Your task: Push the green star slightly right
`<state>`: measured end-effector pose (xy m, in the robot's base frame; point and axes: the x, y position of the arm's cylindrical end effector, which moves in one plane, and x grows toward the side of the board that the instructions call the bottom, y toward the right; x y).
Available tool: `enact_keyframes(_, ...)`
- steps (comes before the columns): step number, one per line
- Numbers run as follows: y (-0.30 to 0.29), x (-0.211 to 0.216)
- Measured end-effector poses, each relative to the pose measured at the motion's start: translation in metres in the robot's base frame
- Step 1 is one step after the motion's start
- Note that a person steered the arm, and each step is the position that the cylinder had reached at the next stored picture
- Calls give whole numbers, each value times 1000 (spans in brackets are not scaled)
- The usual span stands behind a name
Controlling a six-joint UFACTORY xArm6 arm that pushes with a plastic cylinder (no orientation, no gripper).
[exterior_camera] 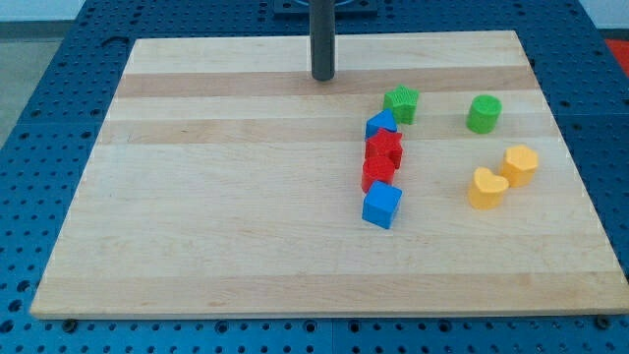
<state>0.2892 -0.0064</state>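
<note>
The green star (401, 103) sits on the wooden board (226, 187) right of centre, near the view's top. My tip (322, 78) is up and to the left of it, about 80 pixels away, touching no block. A blue block (380, 125) lies just below-left of the star, touching or nearly touching it. Below that, two red blocks (384, 147) (377, 173) and a blue cube (381, 206) form a column running down the view.
A green cylinder (484, 114) stands right of the star. A yellow heart and a yellow hexagon lie lower right. Blue pegboard (39, 118) surrounds the board.
</note>
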Motion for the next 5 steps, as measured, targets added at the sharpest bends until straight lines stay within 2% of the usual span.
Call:
enact_keyframes(2,9,19)
enact_keyframes(3,35,40)
enact_keyframes(5,39,43)
